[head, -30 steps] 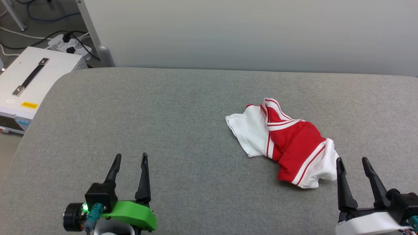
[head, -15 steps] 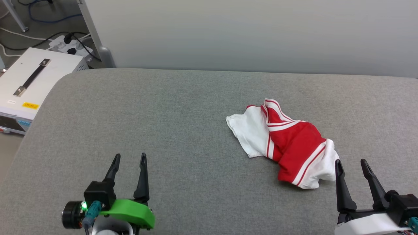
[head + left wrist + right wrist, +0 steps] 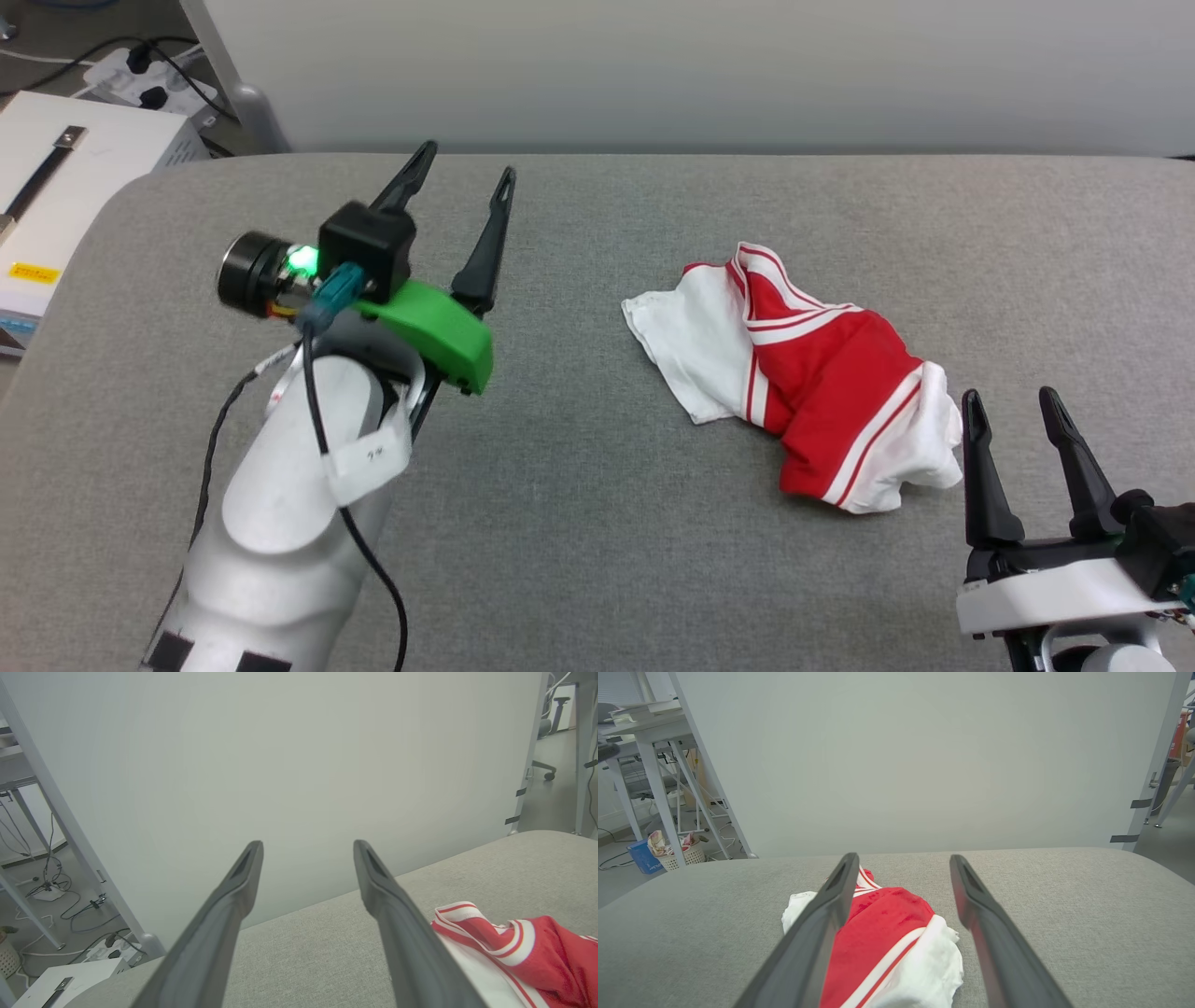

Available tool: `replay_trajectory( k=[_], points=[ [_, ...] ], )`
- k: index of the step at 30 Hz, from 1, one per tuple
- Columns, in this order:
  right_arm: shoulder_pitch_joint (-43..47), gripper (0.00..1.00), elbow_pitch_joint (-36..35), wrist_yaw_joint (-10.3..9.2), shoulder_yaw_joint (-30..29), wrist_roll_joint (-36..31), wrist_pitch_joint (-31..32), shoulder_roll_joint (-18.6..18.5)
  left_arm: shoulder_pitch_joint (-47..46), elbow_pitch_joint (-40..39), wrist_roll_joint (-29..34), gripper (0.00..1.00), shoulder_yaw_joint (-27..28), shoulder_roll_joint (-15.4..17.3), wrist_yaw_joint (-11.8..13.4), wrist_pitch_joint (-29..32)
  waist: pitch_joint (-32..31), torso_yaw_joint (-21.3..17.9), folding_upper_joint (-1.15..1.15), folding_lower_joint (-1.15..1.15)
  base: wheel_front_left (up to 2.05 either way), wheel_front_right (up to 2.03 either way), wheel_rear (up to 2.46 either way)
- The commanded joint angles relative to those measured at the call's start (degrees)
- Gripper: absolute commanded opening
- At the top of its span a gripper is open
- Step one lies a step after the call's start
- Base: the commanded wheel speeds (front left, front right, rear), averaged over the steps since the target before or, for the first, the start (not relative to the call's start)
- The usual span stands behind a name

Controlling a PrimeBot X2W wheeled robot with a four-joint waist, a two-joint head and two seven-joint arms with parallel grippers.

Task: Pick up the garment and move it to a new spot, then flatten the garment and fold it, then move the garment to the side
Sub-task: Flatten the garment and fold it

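Observation:
The garment (image 3: pixel 812 383), a red jersey with white sleeves and striped trim, lies crumpled on the grey padded table (image 3: pixel 579 523), right of centre. My left gripper (image 3: pixel 464 170) hangs open above the table's far left part, well to the left of the garment, fingers pointing at the back wall. My right gripper (image 3: pixel 1010 403) stands open near the front right, just right of the garment's near white sleeve, touching nothing. The left wrist view has the garment (image 3: pixel 514 952) at its lower right. The garment (image 3: pixel 887 938) in the right wrist view lies just ahead, partly behind the left finger.
A pale partition wall (image 3: pixel 653 65) stands behind the table. A white case with a black handle (image 3: pixel 56 177) and a power strip with cables (image 3: pixel 140 75) sit on the floor at the far left. Desks and a basket (image 3: pixel 677 854) stand beyond the table's left end.
My left arm has risen and reached forward, from the near left edge to the table's far left part. The head camera has shifted slightly. The right gripper and garment stay put.

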Motion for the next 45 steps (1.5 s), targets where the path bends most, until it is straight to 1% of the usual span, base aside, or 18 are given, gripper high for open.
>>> replay_trajectory(
  k=[1, 3, 7, 12, 14, 16, 18, 20, 23, 29, 33, 36, 38, 39, 40, 45],
  points=[
    [-1.30, 1.00, -0.31, -0.05, 0.08, -0.31, -0.27, -0.05, -3.35, 0.98, -1.75, 1.00, -2.32, 0.61, -0.15, 1.48, 2.26, -1.86, 0.00, 0.00, 0.00, 0.00, 0.00],
    [-2.02, 1.00, -0.45, -0.05, 0.08, -0.20, -0.27, -0.05, -7.80, 2.68, -4.93, 1.00, -6.64, 1.35, -0.16, 4.95, 3.37, -2.66, 0.00, 0.00, 0.00, 0.00, 0.00],
    [-3.42, 1.00, -0.71, -0.05, 0.16, 0.09, -0.27, -0.05, -15.86, 5.66, -13.36, 1.00, -15.53, 2.24, -0.16, 14.60, 5.66, -4.17, 0.00, 0.00, 0.00, 0.00, 0.00],
    [-5.59, 1.00, -0.97, -0.05, 0.75, 0.55, -0.27, -0.05, -23.66, 9.01, -24.68, 1.00, -26.38, 3.21, -0.17, 29.79, 8.92, -6.43, 0.00, 0.00, 0.00, 0.00, 0.00],
    [-6.43, 1.00, -1.11, -0.05, 0.89, 0.76, -0.27, -0.05, -25.96, 10.20, -29.15, 1.00, -29.80, 3.58, -0.17, 35.54, 10.33, -7.34, 0.00, 0.00, 0.00, 0.00, 0.00],
    [-7.33, 1.00, -1.20, -0.05, 1.01, 1.01, -0.27, -0.05, -28.33, 11.48, -31.78, 1.00, -33.32, 4.39, -0.17, 40.13, 11.65, -8.23, 0.00, 0.00, 0.00, 0.00, 0.00],
    [-8.17, 1.00, -1.29, -0.05, 1.02, 1.30, -0.27, -0.05, -30.13, 13.02, -34.92, 1.00, -35.26, 4.56, -0.17, 43.17, 13.07, -9.03, 0.00, 0.00, 0.00, 0.00, 0.00],
    [-8.96, 1.00, -1.35, -0.05, 1.10, 1.59, -0.27, -0.05, -32.09, 15.12, -36.47, 1.00, -37.14, 4.75, -0.17, 45.27, 14.49, -9.82, 0.00, 0.00, 0.00, 0.00, 0.00],
    [-9.97, 1.00, -1.32, -0.05, 1.41, 1.99, -0.27, -0.05, -34.15, 18.58, -38.01, 1.00, -39.19, 4.40, -0.17, 46.62, 16.22, -10.95, 0.00, 0.00, 0.00, 0.00, 0.00],
    [-11.92, 1.00, -1.14, -0.05, 2.13, 2.92, -0.27, -0.05, -36.04, 25.06, -37.73, 1.00, -45.89, 4.97, -0.17, 47.88, 18.83, -13.28, 0.00, 0.00, 0.00, 0.00, 0.00],
    [-12.12, 1.00, -1.11, -0.05, 2.06, 3.14, -0.27, -0.05, -34.64, 26.55, -39.68, 1.00, -50.85, 5.63, -0.17, 50.95, 19.43, -13.77, 0.00, 0.00, 0.00, 0.00, 0.00],
    [-12.12, 1.00, -1.12, -0.05, 1.86, 3.13, -0.27, -0.05, -33.73, 26.43, -41.49, 1.00, -52.88, 6.21, -0.17, 52.10, 19.69, -13.70, 0.00, 0.00, 0.00, 0.00, 0.00],
    [-12.25, 1.00, -1.05, -0.05, 1.81, 3.10, -0.27, -0.05, -33.33, 26.29, -42.23, 1.00, -53.68, 6.52, -0.17, 51.63, 19.75, -13.55, 0.00, 0.00, 0.00, 0.00, 0.00],
    [-12.40, 1.00, -1.00, -0.05, 1.90, 3.05, -0.27, -0.05, -33.18, 26.20, -42.47, 0.56, -54.01, 6.57, -0.17, 50.94, 19.73, -13.43, 0.00, 0.00, 0.00, 0.00, 0.00],
    [-12.49, 1.00, -0.98, -0.05, 1.95, 2.99, -0.27, -0.05, -33.06, 26.06, -42.73, 0.00, -54.20, 6.53, -0.17, 50.13, 19.63, -13.26, 0.00, 0.00, 0.00, 0.00, 0.00],
    [-11.86, 1.00, -0.83, -0.05, 1.62, 2.43, -0.27, -0.05, -33.50, 23.65, -43.67, 0.00, -54.93, 6.46, -0.17, 43.42, 17.54, -11.54, 0.00, 0.00, 0.00, 0.00, 0.00]
  ],
)
